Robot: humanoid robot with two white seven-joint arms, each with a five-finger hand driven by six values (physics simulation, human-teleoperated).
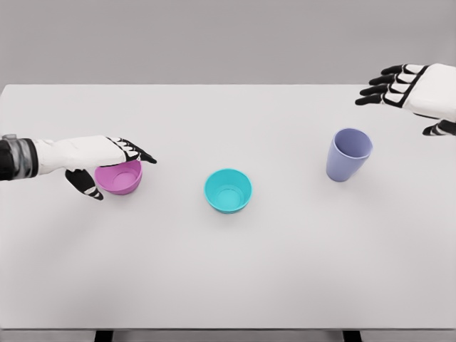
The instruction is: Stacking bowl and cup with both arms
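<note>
A pink bowl [121, 178] sits on the white table [228, 271] at the left. My left hand [107, 167] is around it: fingers reach over its far rim and the thumb lies at its near left side. Whether the hand squeezes the bowl is not clear. A teal bowl [228, 190] stands upright in the middle of the table. To the right stands a lavender cup [348, 154], also upright. My right hand [399, 89] hovers above and to the right of the cup, fingers extended and holding nothing.
The table's front edge runs along the bottom of the view, with dark legs [103, 335] showing beneath it. A grey wall lies behind the table's far edge.
</note>
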